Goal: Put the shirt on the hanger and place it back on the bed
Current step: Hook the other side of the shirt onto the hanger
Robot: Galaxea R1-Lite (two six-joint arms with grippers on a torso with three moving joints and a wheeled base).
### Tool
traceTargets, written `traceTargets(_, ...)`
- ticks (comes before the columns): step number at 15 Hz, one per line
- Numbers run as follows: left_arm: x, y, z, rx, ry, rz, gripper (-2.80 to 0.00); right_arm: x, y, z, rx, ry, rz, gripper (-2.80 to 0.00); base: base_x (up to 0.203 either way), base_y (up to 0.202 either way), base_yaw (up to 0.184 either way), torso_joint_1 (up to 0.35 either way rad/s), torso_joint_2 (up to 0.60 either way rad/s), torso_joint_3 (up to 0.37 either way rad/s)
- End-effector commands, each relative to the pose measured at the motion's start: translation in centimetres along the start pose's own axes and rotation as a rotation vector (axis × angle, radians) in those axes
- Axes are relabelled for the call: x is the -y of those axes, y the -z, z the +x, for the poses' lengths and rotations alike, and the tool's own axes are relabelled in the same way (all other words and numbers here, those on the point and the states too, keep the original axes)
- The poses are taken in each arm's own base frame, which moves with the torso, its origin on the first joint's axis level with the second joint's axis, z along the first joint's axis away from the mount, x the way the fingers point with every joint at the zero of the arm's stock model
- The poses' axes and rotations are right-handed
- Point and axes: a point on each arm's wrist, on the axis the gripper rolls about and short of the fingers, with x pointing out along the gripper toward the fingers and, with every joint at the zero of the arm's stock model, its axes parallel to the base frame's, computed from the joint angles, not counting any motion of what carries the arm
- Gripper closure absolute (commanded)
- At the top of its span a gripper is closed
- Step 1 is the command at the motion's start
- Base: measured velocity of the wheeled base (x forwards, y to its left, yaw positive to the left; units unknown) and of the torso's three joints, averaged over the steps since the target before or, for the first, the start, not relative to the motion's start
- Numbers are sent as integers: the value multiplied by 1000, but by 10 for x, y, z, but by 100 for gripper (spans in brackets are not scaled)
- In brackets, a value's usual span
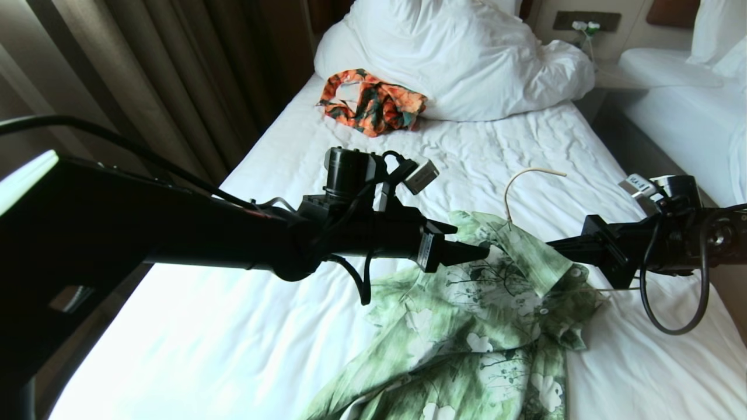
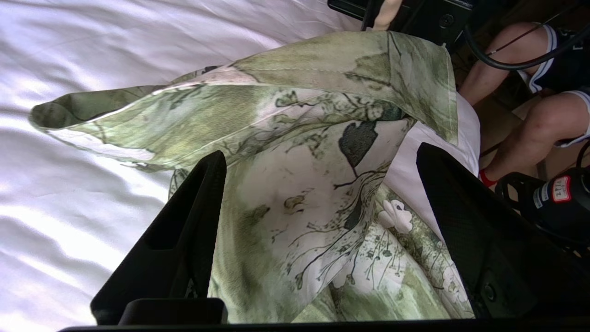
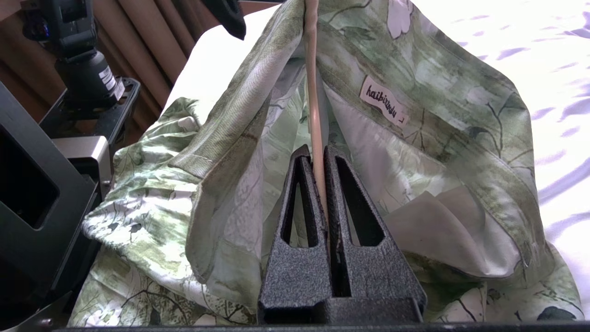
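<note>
On the wrinkled white bed (image 1: pixel 280 192), the green-and-white floral shirt (image 1: pixel 484 326) lies rumpled near the foot, its collar end raised where the cream hanger (image 1: pixel 528 175) runs up through the neck — the curved hook pokes out above the fabric toward the pillows. The right gripper (image 3: pixel 321 161), reaching in from the right side of the head view, has its two dark fingers pressed together on the hanger's thin wire, the shirt draped to both sides of them; a small brand label (image 3: pixel 383 107) shows inside the collar. The left gripper (image 2: pixel 318 207) comes in from the left at the shirt's shoulder, its jaws spread wide with printed cloth lying between them — neither finger (image 2: pixel 184 240) visibly pinches the fabric. Farther up the bed, an orange-and-dark-green patterned garment (image 1: pixel 373 102) sits crumpled against the bunched white duvet (image 1: pixel 467 52). Brown curtains (image 1: pixel 192 70) hang along the bed's left side, and a second white bed (image 1: pixel 694 111) stands to the right. In the left wrist view a seated person's bare legs (image 2: pixel 521 106) appear beyond the shirt.
</note>
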Motion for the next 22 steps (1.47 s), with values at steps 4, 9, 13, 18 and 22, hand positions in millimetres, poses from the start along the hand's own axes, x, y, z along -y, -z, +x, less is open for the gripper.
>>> traceTargets(4, 0, 7, 26, -9, 22, 5, -280, 0, 0, 1, 12, -14, -4, 0, 0, 0, 0, 0, 0, 0)
traceTargets(9, 12, 17, 58, -29, 54, 13, -280, 1, 1, 1, 12, -14, -3, 0, 0, 0, 0, 0, 0, 0)
traceTargets(13, 14, 17, 61, -29, 49, 17, -280, 1, 2, 1, 12, -14, 0, 0, 0, 0, 0, 0, 0, 0)
traceTargets(18, 17, 9, 61, -8, 49, 31, 0, 2, 3, 2, 15, -17, -10, 0, 0, 0, 0, 0, 0, 0)
traceTargets(22, 22, 10, 62, -16, 58, 29, 0, 2, 2, 1, 15, -15, -10, 0, 0, 0, 0, 0, 0, 0)
